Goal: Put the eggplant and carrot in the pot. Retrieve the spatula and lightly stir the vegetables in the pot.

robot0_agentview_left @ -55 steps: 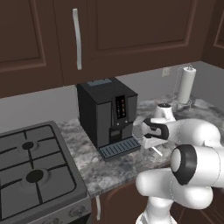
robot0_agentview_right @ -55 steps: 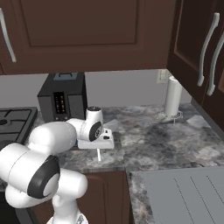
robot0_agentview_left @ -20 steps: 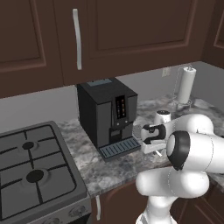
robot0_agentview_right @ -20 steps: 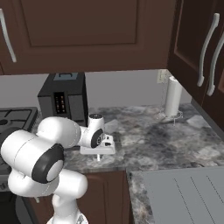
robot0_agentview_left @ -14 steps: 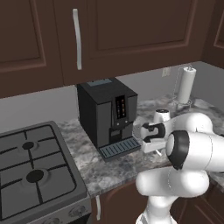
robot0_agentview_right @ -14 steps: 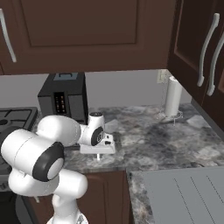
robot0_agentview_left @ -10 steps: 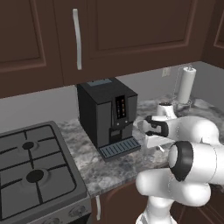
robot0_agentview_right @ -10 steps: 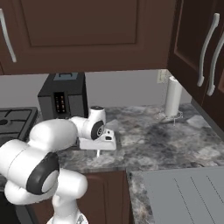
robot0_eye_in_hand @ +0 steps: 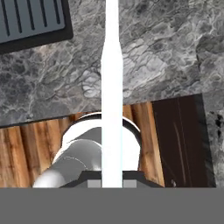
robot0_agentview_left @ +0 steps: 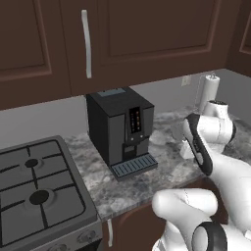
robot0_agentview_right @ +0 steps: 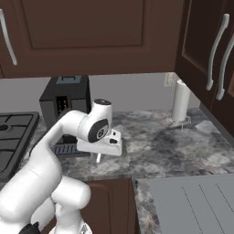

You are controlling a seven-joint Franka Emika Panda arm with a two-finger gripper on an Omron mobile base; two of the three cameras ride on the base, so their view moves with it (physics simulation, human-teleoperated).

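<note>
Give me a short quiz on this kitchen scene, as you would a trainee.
1. True or false: the gripper is shut on the slim white spatula.
2. What stands at the back of the counter, near the right-hand cabinets? A) a paper towel roll B) a kettle C) a toaster
3. Fill in: in the left base view, the black coffee machine stands on the counter just right of the ___.

Key: 1 true; 2 A; 3 stove.
</note>
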